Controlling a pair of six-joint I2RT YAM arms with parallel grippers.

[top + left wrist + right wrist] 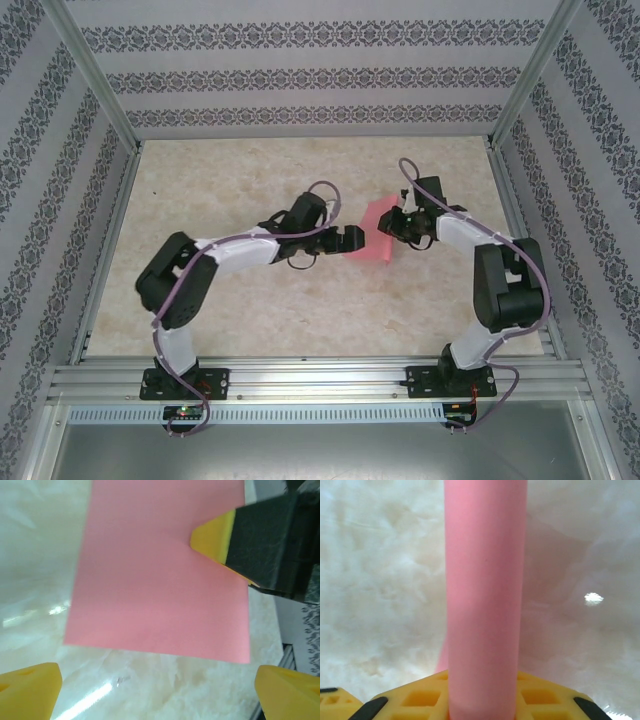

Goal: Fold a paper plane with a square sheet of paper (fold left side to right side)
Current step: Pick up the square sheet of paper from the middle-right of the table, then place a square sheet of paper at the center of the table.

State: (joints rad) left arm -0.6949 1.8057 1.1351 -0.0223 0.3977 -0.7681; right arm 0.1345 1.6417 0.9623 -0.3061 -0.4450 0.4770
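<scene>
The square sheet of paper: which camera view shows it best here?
Left wrist: the square sheet of paper shows nearly its whole face and three edges, between the right gripper's closing fingers. Top external shows a small pink patch; right wrist shows a narrow pink band.

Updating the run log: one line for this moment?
left gripper: open, clear of the square sheet of paper | right gripper: closing on its right edge | fold: not done
</scene>
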